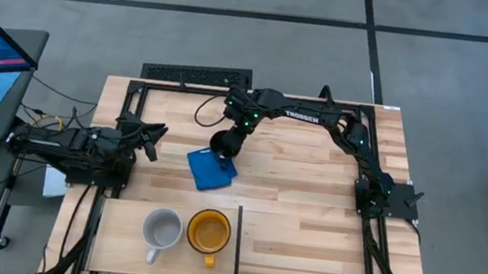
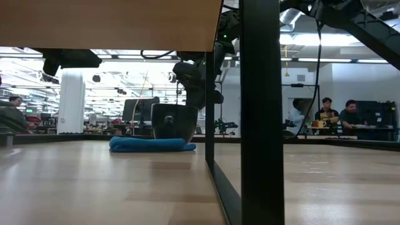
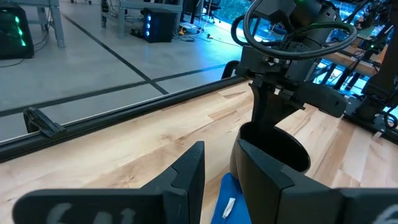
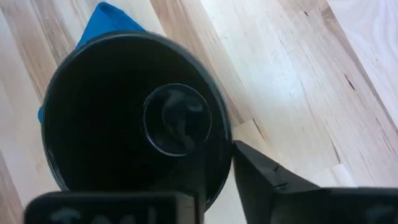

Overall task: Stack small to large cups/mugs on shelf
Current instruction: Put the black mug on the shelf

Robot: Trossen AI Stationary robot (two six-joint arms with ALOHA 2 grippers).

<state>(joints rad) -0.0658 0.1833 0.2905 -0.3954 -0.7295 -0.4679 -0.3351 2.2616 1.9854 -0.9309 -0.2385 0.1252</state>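
The glossy black mug (image 1: 222,142) stands upright on the flat blue cloth (image 1: 206,173) at the table's middle; the low view (image 2: 170,122) shows it there too. My right gripper (image 1: 227,150) reaches down onto it from the far side, opening around its wall. The grey-white mug (image 1: 162,229) and the yellow mug (image 1: 208,232) stand side by side on the pale shelf panel (image 1: 122,234) near the front edge. The shelf's thin dark divider (image 1: 237,242) is just right of the yellow mug. My left gripper (image 1: 154,136) waits open and empty at the left. My right gripper is part open around the black mug's rim (image 4: 222,163), with one finger inside the mug and one finger (image 4: 267,177) outside its wall. The fingers come from above, pointing down. The mug stands upright with its base on the blue cloth (image 2: 150,145).
The divider and shelf edge (image 2: 262,112) stand close in front of the low camera and hide part of the table. Bare planked tabletop (image 1: 310,200) lies right of the cloth. People sit at desks in the room beyond the table.
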